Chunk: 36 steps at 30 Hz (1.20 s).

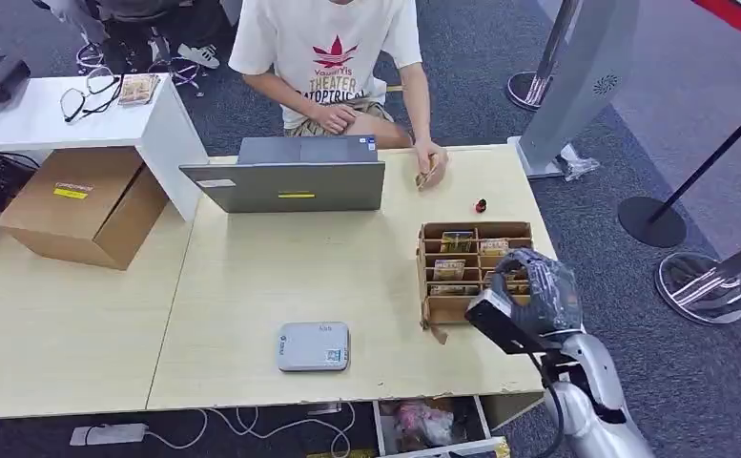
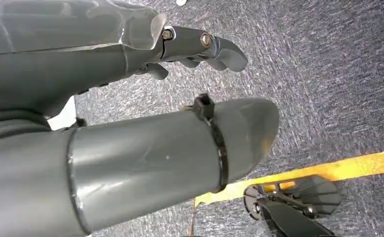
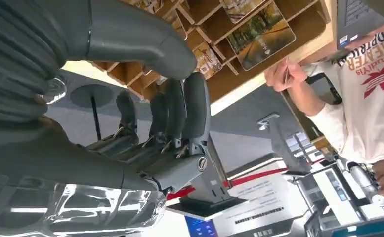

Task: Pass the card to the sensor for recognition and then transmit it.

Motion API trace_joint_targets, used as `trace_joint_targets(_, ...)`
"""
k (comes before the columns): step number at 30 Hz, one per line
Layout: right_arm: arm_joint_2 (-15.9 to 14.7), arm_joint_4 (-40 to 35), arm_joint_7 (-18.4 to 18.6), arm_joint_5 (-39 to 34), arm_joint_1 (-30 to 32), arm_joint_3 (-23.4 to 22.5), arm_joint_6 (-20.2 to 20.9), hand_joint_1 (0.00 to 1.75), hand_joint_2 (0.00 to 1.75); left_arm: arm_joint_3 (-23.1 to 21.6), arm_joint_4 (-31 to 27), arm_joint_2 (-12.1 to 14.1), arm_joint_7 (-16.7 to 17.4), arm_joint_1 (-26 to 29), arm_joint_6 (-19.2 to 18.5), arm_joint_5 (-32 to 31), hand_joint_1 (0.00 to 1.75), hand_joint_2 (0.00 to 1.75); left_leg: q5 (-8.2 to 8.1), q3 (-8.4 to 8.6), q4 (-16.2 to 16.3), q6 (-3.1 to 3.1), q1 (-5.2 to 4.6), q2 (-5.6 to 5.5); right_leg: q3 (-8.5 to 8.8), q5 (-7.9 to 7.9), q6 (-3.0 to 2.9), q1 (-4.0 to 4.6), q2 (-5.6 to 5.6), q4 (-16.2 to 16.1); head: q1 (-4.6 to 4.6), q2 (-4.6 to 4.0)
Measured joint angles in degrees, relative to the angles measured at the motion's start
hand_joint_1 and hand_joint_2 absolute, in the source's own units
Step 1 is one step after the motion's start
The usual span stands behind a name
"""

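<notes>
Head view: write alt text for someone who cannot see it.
The robot's right hand hovers over a cardboard card box on a wooden table, with a grey sensor nearer the robot. A seated person behind a laptop holds a card.

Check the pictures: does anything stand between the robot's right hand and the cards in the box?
Nothing visible does. The right hand hovers directly over the cardboard box, whose open compartments expose the cards from above.
</notes>
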Motion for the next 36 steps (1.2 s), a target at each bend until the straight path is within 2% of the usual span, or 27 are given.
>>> trace_joint_targets(5,0.00,-0.37,0.22,0.09,0.53,-0.02,0.46,1.01,1.75,0.00,0.00,0.07,-0.11,-0.01,-0.02,-0.26,0.00,0.00,0.00,0.00,0.00,0.00,0.00,0.00,0.00,0.00,0.00,0.00,0.00,0.00,-0.02,0.00)
trace_joint_targets(7,0.00,-0.46,0.24,0.09,0.79,-0.04,0.53,1.10,1.75,0.00,0.00,0.07,-0.11,-0.02,-0.02,-0.48,0.00,0.00,0.00,0.00,0.00,0.00,0.00,0.00,0.00,0.00,0.00,0.00,0.00,0.00,-0.02,0.00)
trace_joint_targets(9,0.00,-0.46,0.24,0.09,0.97,-0.07,0.55,1.03,1.75,0.00,0.00,0.09,-0.11,-0.04,-0.04,-0.59,0.00,0.00,0.00,0.01,0.00,0.00,0.00,0.00,0.00,0.00,0.00,0.00,0.00,0.00,0.00,0.00)
trace_joint_targets(10,0.00,-0.46,0.24,0.09,1.01,-0.09,0.55,1.12,1.75,0.00,0.00,0.09,-0.11,-0.03,-0.04,-0.59,0.00,0.00,0.00,0.00,0.00,0.00,0.00,0.00,0.00,0.00,0.00,0.00,0.00,0.00,0.00,0.00)
trace_joint_targets(12,0.00,-0.46,0.24,0.09,1.02,-0.11,0.55,1.10,1.75,0.00,0.00,0.09,-0.11,-0.04,-0.04,-0.61,0.00,0.00,0.00,0.01,0.00,0.00,0.00,0.00,0.00,0.00,0.00,0.00,0.00,0.00,-0.02,0.00)
trace_joint_targets(13,0.00,-0.46,0.24,0.09,1.05,-0.13,0.60,1.26,1.75,0.00,0.00,0.09,-0.09,-0.06,-0.09,-0.66,0.00,0.00,0.00,0.01,0.00,0.00,0.00,0.00,0.00,0.00,0.00,0.00,0.00,0.00,-0.02,0.00)
trace_joint_targets(14,0.00,-0.46,0.24,0.04,1.09,-0.17,0.79,1.26,1.75,0.00,0.00,0.09,-0.09,-0.06,-0.13,-0.74,0.00,0.00,0.00,0.01,0.00,0.00,0.00,0.00,0.00,0.00,0.00,0.00,0.00,0.00,-0.02,0.00)
trace_joint_targets(15,0.00,-0.46,0.24,-0.02,1.14,-0.20,0.90,1.19,1.75,0.00,0.00,0.09,-0.09,-0.07,-0.20,-0.76,0.00,0.00,0.00,0.01,0.00,0.00,0.00,0.00,0.00,0.00,0.00,0.00,0.00,0.00,-0.02,0.00)
trace_joint_targets(16,0.00,-0.46,0.29,-0.02,1.18,-0.22,1.18,1.03,1.75,0.00,0.00,0.09,-0.07,-0.08,-0.22,-0.81,0.00,0.00,0.00,0.01,0.00,0.00,0.00,0.00,0.00,0.00,0.00,0.00,0.00,0.00,-0.02,0.00)
trace_joint_targets(17,0.00,-0.46,0.42,-0.04,1.21,-0.24,1.43,1.13,1.75,0.00,0.00,0.09,-0.02,-0.09,-0.28,-0.83,0.00,0.00,0.00,0.01,0.00,0.00,0.00,0.00,0.00,0.00,0.00,0.00,0.00,0.00,-0.02,0.00)
trace_joint_targets(19,0.00,-0.46,0.59,-0.18,1.29,-0.26,1.56,1.20,1.75,0.00,0.00,0.09,0.00,-0.11,-0.33,-0.83,0.00,0.00,0.00,0.01,0.00,0.00,0.00,0.00,0.00,0.00,0.00,0.00,0.00,0.00,-0.02,0.00)
trace_joint_targets(22,0.00,-0.44,0.59,-0.22,1.29,-0.28,1.71,1.10,1.75,0.00,0.00,0.09,0.04,-0.13,-0.35,-0.92,0.00,0.00,0.00,0.00,0.00,0.00,0.00,0.00,0.00,0.00,0.00,0.00,0.00,0.00,-0.02,0.00)
trace_joint_targets(25,0.00,-0.37,0.59,-0.26,1.26,-0.28,1.82,1.10,1.75,0.00,0.00,0.09,0.07,-0.13,-0.35,-1.01,0.00,0.00,0.00,0.00,0.00,0.00,0.00,0.00,0.00,0.00,0.00,0.00,0.00,0.00,-0.02,0.00)
trace_joint_targets(27,0.00,-0.22,0.59,-0.28,1.19,-0.28,1.93,0.99,1.75,0.00,0.00,0.09,0.07,-0.13,-0.35,-1.07,0.00,0.00,0.00,0.00,0.00,0.00,0.00,0.00,0.00,0.00,0.00,0.00,0.00,0.00,-0.02,0.00)
trace_joint_targets(29,0.00,-0.02,0.59,-0.31,0.97,-0.31,2.15,1.29,1.75,0.00,0.00,0.09,0.11,-0.13,-0.35,-1.09,0.00,0.00,0.00,0.00,0.00,0.00,0.00,0.00,0.01,0.00,0.00,0.00,0.00,0.00,-0.02,0.00)
trace_joint_targets(30,0.00,0.17,0.59,-0.37,0.82,-0.31,2.30,1.27,1.75,0.00,0.00,0.09,0.24,-0.14,-0.35,-1.09,0.00,0.00,0.00,0.00,0.00,0.00,0.00,0.00,0.01,0.00,0.00,0.00,0.00,0.00,-0.02,0.00)
trace_joint_targets(31,0.00,0.35,0.59,-0.37,0.67,-0.31,2.39,1.15,1.75,0.00,0.00,0.09,0.37,-0.15,-0.35,-1.09,0.00,0.00,0.00,0.00,0.00,0.00,0.00,0.00,0.01,0.00,0.00,0.00,0.00,0.00,0.00,0.00)
trace_joint_targets(34,0.00,0.99,0.57,-0.35,0.14,-0.31,2.54,1.13,1.75,0.00,0.00,0.09,0.42,-0.15,-0.35,-1.20,0.00,0.00,0.00,0.00,0.00,0.00,0.00,0.00,0.01,0.00,0.00,0.00,0.00,0.00,-0.02,0.00)
trace_joint_targets(35,0.00,1.18,0.59,-0.35,-0.05,-0.28,2.54,1.26,1.75,0.00,0.00,0.09,0.42,-0.15,-0.37,-1.22,0.00,0.00,0.00,0.00,0.00,0.00,0.00,0.00,0.01,0.00,0.00,0.00,0.00,0.00,-0.02,0.00)
trace_joint_targets(36,0.00,1.40,0.57,-0.35,-0.22,-0.31,2.54,1.29,1.75,0.00,0.00,0.09,0.42,-0.16,-0.44,-1.27,0.00,0.00,0.00,0.00,0.00,0.00,0.00,0.00,0.01,0.00,0.00,0.00,0.00,0.00,-0.02,0.00)
